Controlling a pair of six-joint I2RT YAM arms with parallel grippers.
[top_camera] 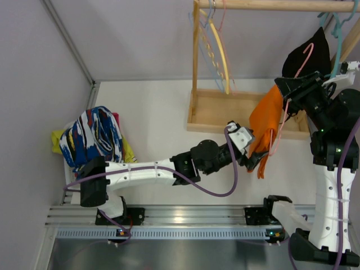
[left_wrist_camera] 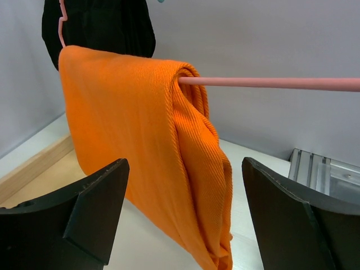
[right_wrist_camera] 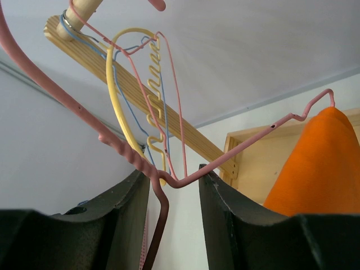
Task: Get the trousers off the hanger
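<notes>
Orange trousers hang folded over the bar of a pink wire hanger. In the left wrist view the trousers drape over the pink bar, and my left gripper stands open with one finger on each side of their lower folds, neither finger touching the cloth. From above, the left gripper sits at the trousers' bottom end. My right gripper is shut on the hanger at its twisted neck, and the trousers show to the right. From above, the right gripper is beside the trousers' top.
A wooden rack stands behind, its rail carrying a yellow hanger and other wire hangers. A black garment hangs at the upper right. A pile of patterned clothes lies at the left. A metal rail runs along the near edge.
</notes>
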